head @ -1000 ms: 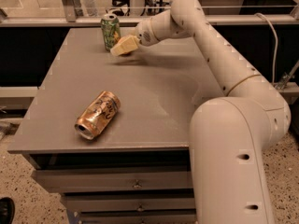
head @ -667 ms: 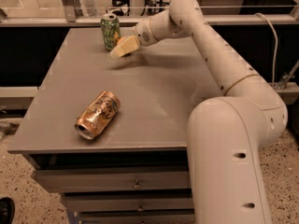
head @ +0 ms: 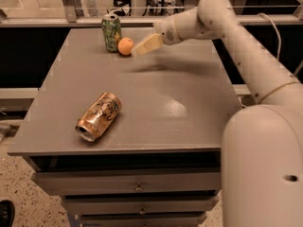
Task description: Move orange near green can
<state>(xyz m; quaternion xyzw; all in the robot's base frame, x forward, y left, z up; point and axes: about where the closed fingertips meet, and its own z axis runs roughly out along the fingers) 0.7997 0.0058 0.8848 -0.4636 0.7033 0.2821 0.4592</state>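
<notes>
I see the smooth, round orange [head: 125, 46] sitting just right of the upright green can [head: 111, 32] on the matte grey table [head: 189, 79]. My cream, wedge-shaped gripper [head: 138, 50] hovers farther right of that can (spread or closed, I cannot tell).

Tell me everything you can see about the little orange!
The orange is small, round, smooth and plain orange all over, like a whole fruit. It sits on the grey table at the far end, right beside the green can, maybe touching it. The claw hangs close on its other side; whether it touches the fruit is unclear.
</notes>
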